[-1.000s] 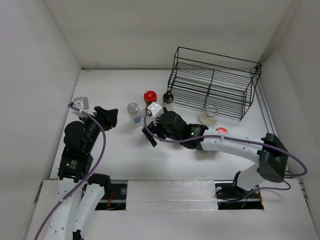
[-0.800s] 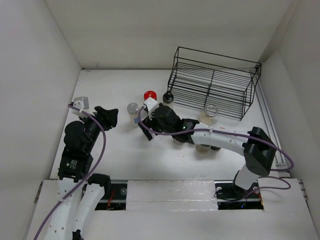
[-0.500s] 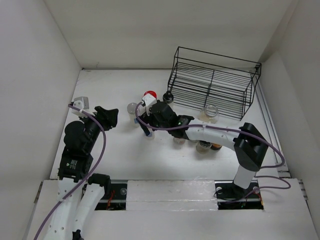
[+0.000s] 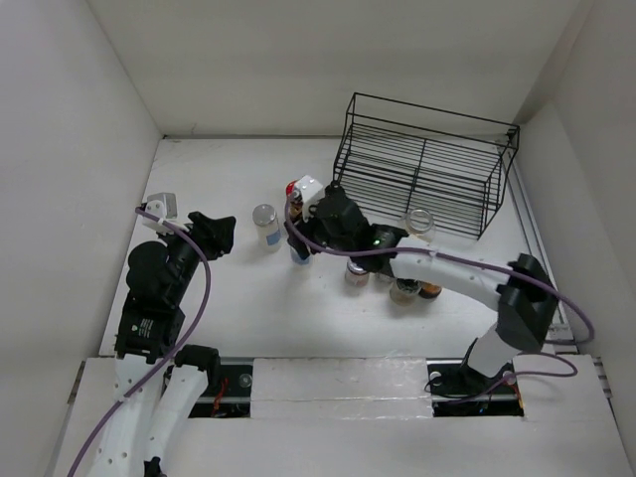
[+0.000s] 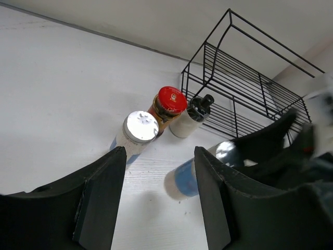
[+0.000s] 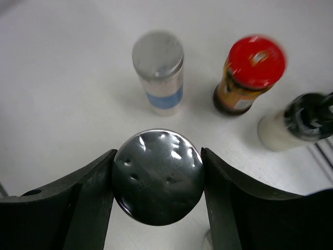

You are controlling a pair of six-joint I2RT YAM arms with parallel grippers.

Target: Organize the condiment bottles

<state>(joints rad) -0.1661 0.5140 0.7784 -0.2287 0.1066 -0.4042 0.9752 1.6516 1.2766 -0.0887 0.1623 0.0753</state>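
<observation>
Low and right of centre in the overhead view, under the right forearm: a cluster of small jars (image 4: 404, 289), packed close and partly hidden by the arm. Left of centre, standing free on the table (image 4: 268, 318): a silver-lidded jar (image 4: 265, 224) with a blue label. Just right of it, clamped at the lid end between both fingers of the right gripper (image 6: 158, 153): a second blue-labelled jar (image 5: 182, 181), tilted, base toward the left wrist camera; touching the table or not, cannot tell. Beyond, upright and close together: a red-lidded brown bottle (image 5: 167, 104) and a black-capped pale bottle (image 5: 195, 110), the latter just beside the black wire rack (image 4: 427, 169). Before the rack's front, right of centre: a wide clear jar (image 4: 419, 223). Right arm: stretched leftward across the middle, wrist bent down over the bottles. At the left, folded up and well apart from every bottle: the left gripper (image 4: 219, 230), fingers parted a moderate way, nothing between.
</observation>
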